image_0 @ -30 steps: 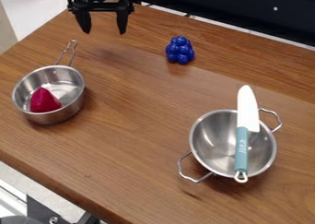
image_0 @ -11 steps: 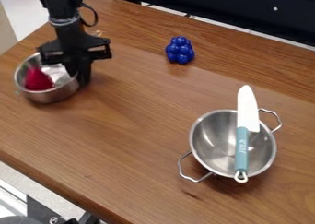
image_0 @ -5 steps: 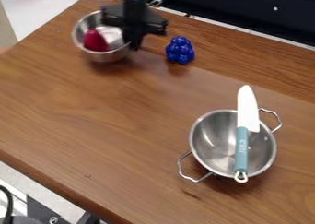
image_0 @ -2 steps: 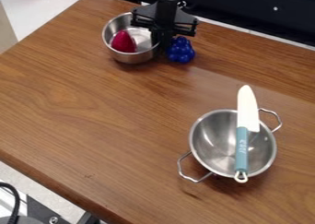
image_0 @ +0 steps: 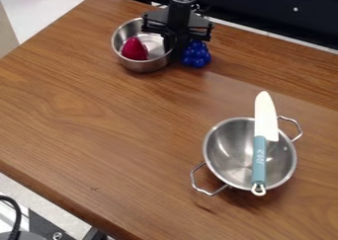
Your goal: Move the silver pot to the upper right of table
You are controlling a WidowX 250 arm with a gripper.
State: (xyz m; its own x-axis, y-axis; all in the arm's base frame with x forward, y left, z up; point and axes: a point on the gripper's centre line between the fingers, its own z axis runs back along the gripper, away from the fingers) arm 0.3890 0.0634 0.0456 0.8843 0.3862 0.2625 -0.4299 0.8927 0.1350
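Seemingly in the camera view, the black gripper [image_0: 172, 51] is clasping the near-right rim of the silver pot [image_0: 141, 65], which is sitting mouth up at its left. The pot's handle is largely hiding behind the arm, leaving its long axis unclear. A red object [image_0: 134, 49] is resting inside. A blue cluster [image_0: 196, 54] is crowding the gripper's immediate right, blocking that side. Well apart, toward the camera and right of the gripper, a two-handled metal bowl [image_0: 229, 155] is bearing a knife [image_0: 259, 155], its blade pointing away from the camera.
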